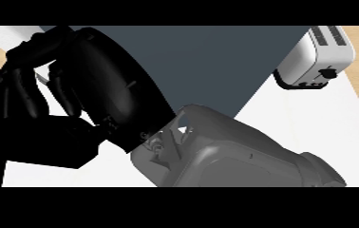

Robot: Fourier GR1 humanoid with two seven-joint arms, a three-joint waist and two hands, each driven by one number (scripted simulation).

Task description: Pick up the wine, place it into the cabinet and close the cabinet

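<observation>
Grey metal fills the lower middle of our head view: our forearm (pixel 238 156) rises from the bottom edge, crosses toward the upper left and ends in a black hand (pixel 105 89) held so close that it blocks most of the scene. We judge it our right hand because the arm enters at the lower right, though the crossing makes that uncertain. Its fingers (pixel 28 94) bend down along the left edge, yet we cannot tell whether they wrap around anything, since only its back faces us. Behind it lies a broad dark slate panel (pixel 217 56), tapering downward; it may be the cabinet door or the cabinet's face, and we cannot tell whether it stands open or closed. Pale counter (pixel 308 122) shows to the right of it, with a white toaster (pixel 316 56) near the upper right corner. We see no wine anywhere, so it is either hidden behind our hand or out of view. Our other hand does not show. On progress we can only guess: our hand is up by the dark panel, which suits either placing or closing, and neither step can be confirmed as done.
</observation>
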